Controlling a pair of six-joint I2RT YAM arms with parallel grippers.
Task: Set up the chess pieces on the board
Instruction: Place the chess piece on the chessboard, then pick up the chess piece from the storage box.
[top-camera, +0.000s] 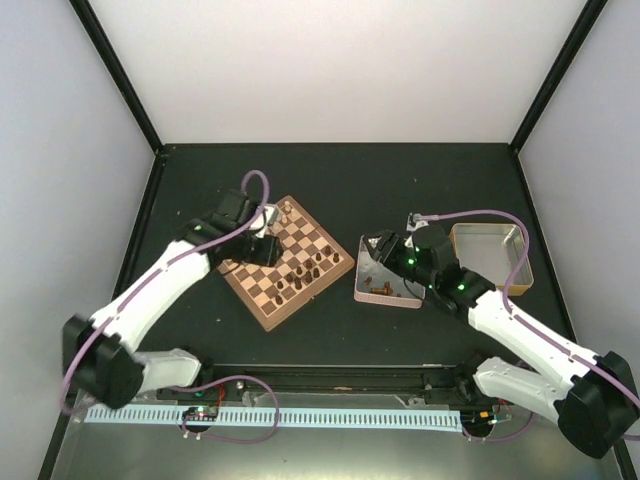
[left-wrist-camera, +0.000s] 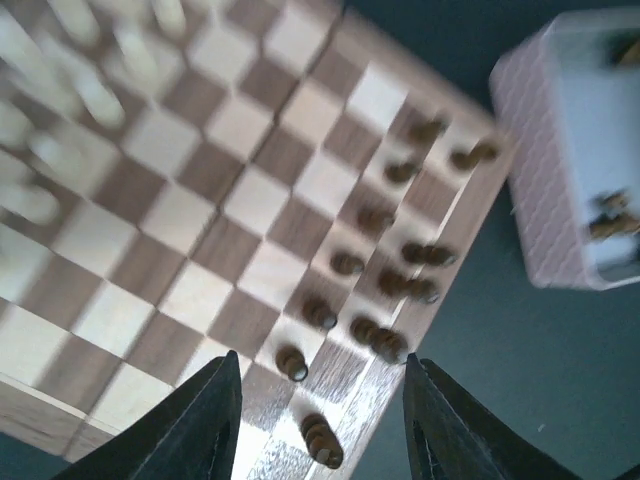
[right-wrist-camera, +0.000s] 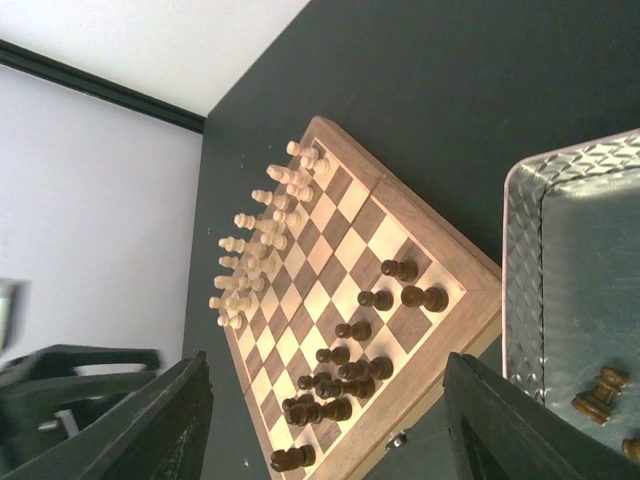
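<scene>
Left pincer (left-wrist-camera: 321, 362) hovers well above the chessboard (left-wrist-camera: 255, 200), jaws apart and gripping nothing, with one dark piece (left-wrist-camera: 320, 440) standing free below them near the rim. The cream pieces (right-wrist-camera: 262, 240) line the far side. The dark chess pieces (left-wrist-camera: 350, 263) crowd the two ranks nearest the silvery tin (left-wrist-camera: 560, 200), which sits just beside the board on the black counter (top-camera: 420, 190). More dark pieces (right-wrist-camera: 600, 392) lie in the tin. Right pincer (right-wrist-camera: 327, 362) hangs above it, jaws wide and empty, with a tan tray (top-camera: 490, 245) beyond.

The step in hand looks like fetching the next dark piece. It would go best with a straight descent on one piece, a grip on its stem, and a landing centred on a square, clear of its neighbours. No writing is legible.
</scene>
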